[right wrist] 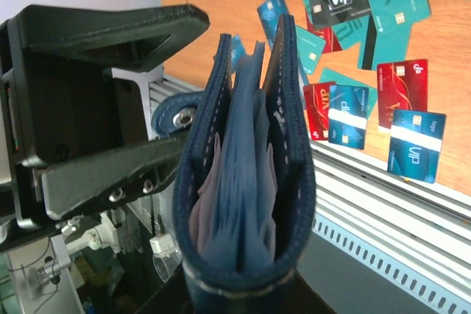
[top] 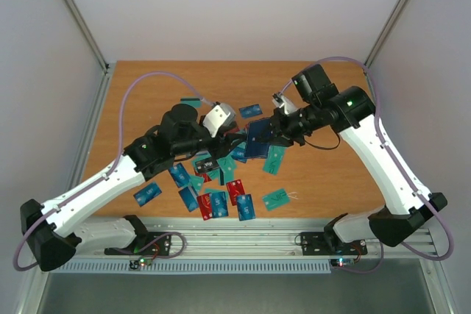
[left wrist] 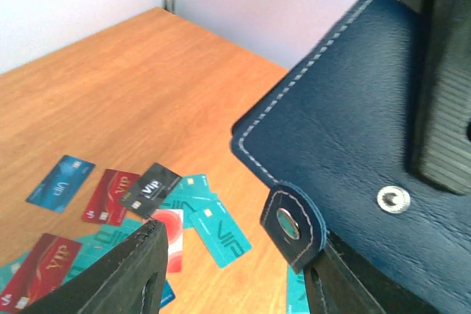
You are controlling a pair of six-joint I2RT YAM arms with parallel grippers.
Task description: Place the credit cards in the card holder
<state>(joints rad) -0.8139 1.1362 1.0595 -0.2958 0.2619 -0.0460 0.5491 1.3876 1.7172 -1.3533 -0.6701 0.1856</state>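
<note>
The navy card holder [top: 257, 140] hangs above the table, gripped at its fold by my right gripper [top: 277, 129]. In the right wrist view it [right wrist: 243, 182] stands edge-on and slightly open, showing light blue pockets, with my right gripper [right wrist: 239, 295] shut on its lower end. My left gripper [left wrist: 232, 251] is open, and the holder's clasp tab [left wrist: 294, 226] sits between its fingers, close to the right finger [left wrist: 346, 284]. The holder's outer face [left wrist: 346, 115] fills the right of the left wrist view. Several credit cards [top: 213, 182] in teal, blue, red and black lie scattered on the table below.
More cards lie by the near edge [top: 276, 198] and far left [top: 147, 194]. One blue card [top: 250, 109] lies behind the holder. A slotted metal rail [top: 243, 244] runs along the near table edge. Grey walls enclose the table [top: 147, 101].
</note>
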